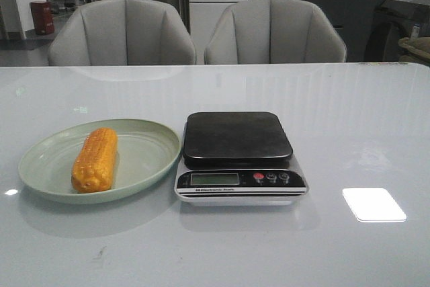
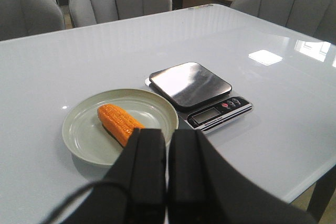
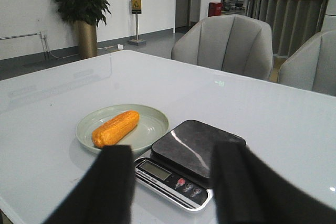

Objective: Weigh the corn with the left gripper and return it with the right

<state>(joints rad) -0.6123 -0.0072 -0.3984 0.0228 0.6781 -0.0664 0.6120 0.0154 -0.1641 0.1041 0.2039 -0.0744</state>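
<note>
An orange-yellow corn (image 1: 95, 159) cob lies on a pale green plate (image 1: 148, 138) at the table's left. To its right stands a digital scale (image 1: 238, 154) with a bare black platform. Neither arm shows in the front view. In the left wrist view the left gripper (image 2: 168, 132) is shut with nothing in it, held high and short of the corn (image 2: 119, 123) and the plate (image 2: 89, 140). The right gripper (image 3: 173, 153) stands wide open above the table, its fingers framing the scale (image 3: 189, 163), with the corn (image 3: 115, 128) farther off on the plate (image 3: 149, 124).
Two grey chairs (image 1: 124, 31) (image 1: 274, 30) stand behind the white glossy table (image 1: 356, 132). A bright light patch (image 1: 373, 204) reflects on the table to the right of the scale. A potted plant (image 3: 83, 11) stands by the wall.
</note>
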